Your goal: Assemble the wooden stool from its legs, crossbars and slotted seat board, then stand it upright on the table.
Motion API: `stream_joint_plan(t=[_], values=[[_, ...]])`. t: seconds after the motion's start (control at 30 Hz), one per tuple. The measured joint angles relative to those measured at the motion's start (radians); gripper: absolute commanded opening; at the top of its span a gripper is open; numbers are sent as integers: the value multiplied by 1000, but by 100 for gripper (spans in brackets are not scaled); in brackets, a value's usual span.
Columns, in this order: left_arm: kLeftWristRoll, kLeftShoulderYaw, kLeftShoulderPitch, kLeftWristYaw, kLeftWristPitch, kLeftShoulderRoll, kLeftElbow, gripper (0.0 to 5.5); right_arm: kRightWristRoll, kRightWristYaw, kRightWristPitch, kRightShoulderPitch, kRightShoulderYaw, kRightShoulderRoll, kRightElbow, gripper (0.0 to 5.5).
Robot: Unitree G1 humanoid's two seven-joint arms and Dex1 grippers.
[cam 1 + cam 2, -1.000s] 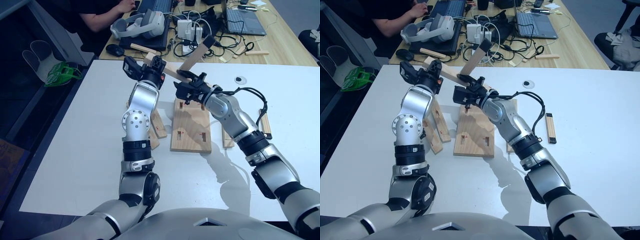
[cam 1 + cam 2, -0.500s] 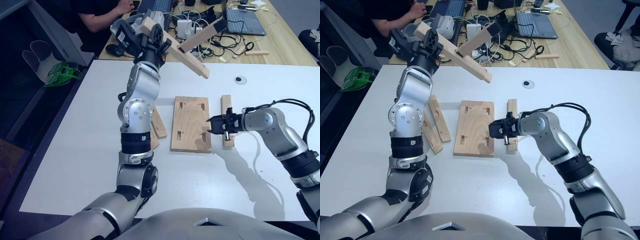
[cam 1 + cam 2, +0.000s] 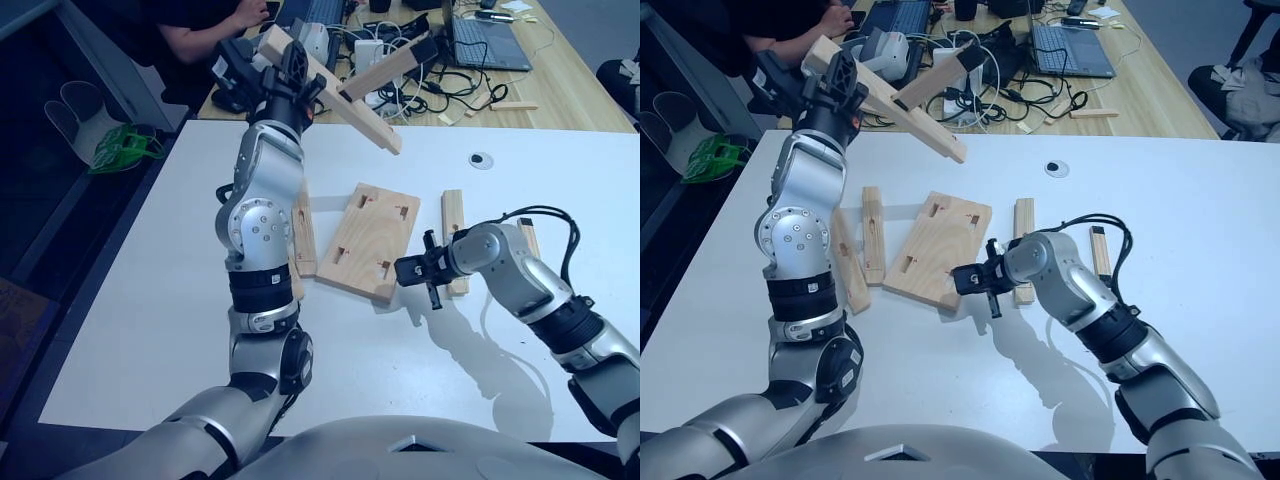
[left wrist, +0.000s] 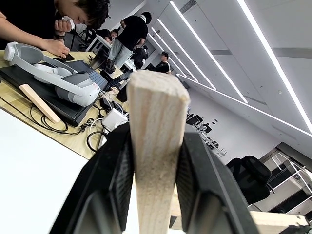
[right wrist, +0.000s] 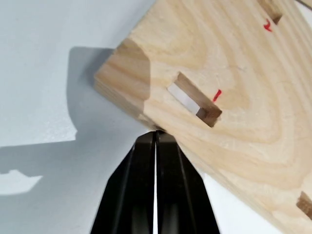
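The right gripper (image 5: 155, 140), fingers pressed together, is nudging the near corner of the slotted seat board (image 3: 365, 240), which is now lying skewed on the table (image 3: 150, 300) rather than square as before, its slots (image 5: 192, 100) holding nothing. The left gripper (image 3: 283, 72) is clamping the joined leg and crossbar (image 3: 358, 97) high above the table, probably awaiting a better-angled board
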Motion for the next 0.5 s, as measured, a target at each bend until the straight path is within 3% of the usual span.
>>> stream_joint_plan(t=[0.2, 0.37, 0.5], values=[[3, 23, 34, -80, 121, 139, -62, 102, 10, -109, 9, 12, -61, 35, 7, 0], [-58, 25, 109, -308, 240, 324, -159, 102, 147, -173, 42, 105, -254, 16, -64, 0], [-128, 22, 214, -430, 329, 389, -211, 102, 216, -210, 73, 181, -390, -45, -76, 0]])
